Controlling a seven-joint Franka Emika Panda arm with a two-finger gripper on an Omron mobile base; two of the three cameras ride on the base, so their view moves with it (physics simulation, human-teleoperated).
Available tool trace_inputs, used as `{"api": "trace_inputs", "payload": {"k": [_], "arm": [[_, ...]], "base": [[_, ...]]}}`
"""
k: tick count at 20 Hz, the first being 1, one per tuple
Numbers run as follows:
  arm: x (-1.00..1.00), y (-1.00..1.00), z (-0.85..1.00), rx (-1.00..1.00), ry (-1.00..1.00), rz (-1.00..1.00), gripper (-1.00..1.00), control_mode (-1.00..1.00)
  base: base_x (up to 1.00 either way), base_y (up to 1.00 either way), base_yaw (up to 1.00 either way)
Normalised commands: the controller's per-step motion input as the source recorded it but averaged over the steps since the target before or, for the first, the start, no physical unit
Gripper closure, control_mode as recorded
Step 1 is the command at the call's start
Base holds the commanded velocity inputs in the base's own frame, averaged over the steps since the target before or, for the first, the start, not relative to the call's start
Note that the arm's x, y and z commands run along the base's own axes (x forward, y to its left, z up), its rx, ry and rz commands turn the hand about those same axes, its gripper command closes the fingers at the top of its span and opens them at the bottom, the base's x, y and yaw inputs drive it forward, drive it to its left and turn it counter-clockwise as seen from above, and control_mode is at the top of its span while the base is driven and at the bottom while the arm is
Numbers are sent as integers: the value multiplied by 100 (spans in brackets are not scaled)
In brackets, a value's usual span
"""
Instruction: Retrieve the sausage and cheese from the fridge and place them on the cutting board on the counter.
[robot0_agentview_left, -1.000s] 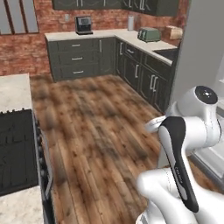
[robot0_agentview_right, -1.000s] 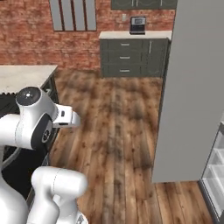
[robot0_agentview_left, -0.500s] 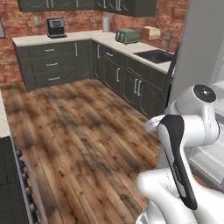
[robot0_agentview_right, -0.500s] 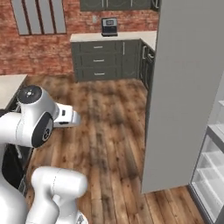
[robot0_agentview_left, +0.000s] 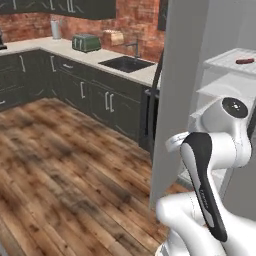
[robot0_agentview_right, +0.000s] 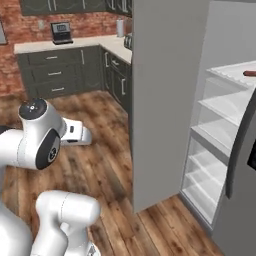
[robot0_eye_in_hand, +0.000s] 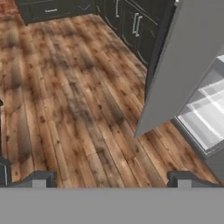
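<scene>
Left base view: fridge (robot0_agentview_left: 182, 90) open, grey door edge-on, pale shelves behind. Sausage (robot0_agentview_left: 244, 61) on top shelf, right. White arm folded in foreground.

Right base view: sausage (robot0_agentview_right: 249, 73) on uppermost fridge shelf (robot0_agentview_right: 235, 72); lower shelves bare.

Hand view: hand (robot0_eye_in_hand: 111, 177) fingers spread wide apart, nothing between, over wooden floor (robot0_eye_in_hand: 74, 100); fridge at right.

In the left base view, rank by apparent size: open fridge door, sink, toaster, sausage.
Largest to smallest, as they look:
1. fridge door
2. sink
3. toaster
4. sausage
The door stands nearest the camera, so part of its lead is nearness.
</scene>
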Motion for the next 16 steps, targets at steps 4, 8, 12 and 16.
{"api": "trace_inputs", "payload": {"k": [4,8,12,16], "arm": [[0,0,0,0,0,0,-100,100],[0,0,0,0,0,0,-100,100],[0,0,0,0,0,0,-100,100],[0,0,0,0,0,0,-100,100]], "base": [[50,8,-54],[10,0,-51],[0,0,-46],[24,0,-29]]}}
